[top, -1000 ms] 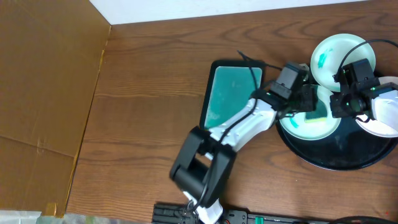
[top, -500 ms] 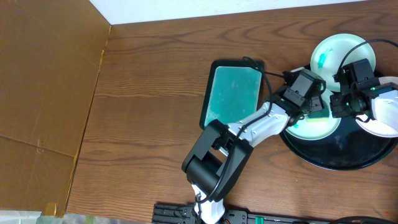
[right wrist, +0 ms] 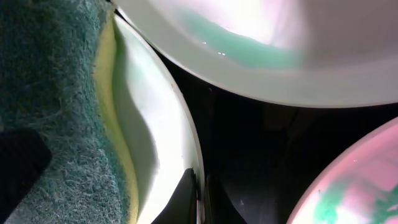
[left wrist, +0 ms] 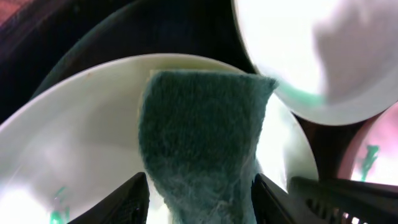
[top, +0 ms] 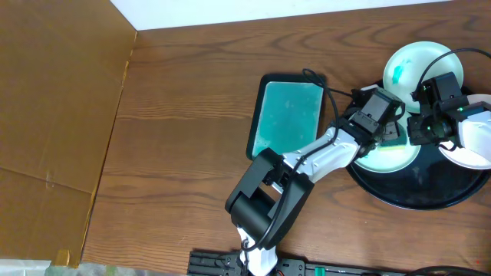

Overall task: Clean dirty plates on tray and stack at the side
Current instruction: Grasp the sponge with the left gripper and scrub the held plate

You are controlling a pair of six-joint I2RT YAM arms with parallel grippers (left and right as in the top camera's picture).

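Observation:
On the black tray (top: 414, 195) lie three dirty plates: one at the back (top: 418, 73) with a teal smear, a middle one (top: 387, 153) and one at the right (top: 472, 146). My left gripper (top: 387, 126) hovers low over the middle plate (left wrist: 81, 143). It is open, and a green sponge (left wrist: 199, 137) rests on that plate between its fingers, with a gap on the left side. My right gripper (right wrist: 200, 193) is shut on the middle plate's rim (right wrist: 155, 124), close to the sponge (right wrist: 43, 112).
A rectangular teal dish with a black rim (top: 288, 115) sits left of the tray. A brown cardboard wall (top: 54, 100) slants along the far left. The back plate (right wrist: 280, 43) overlaps the middle one, and the right plate (right wrist: 354, 180) lies close by.
My left arm swung right, from the tray's left edge to over the middle plate, and its jaws widened round the sponge. The right gripper has stayed on the rim.

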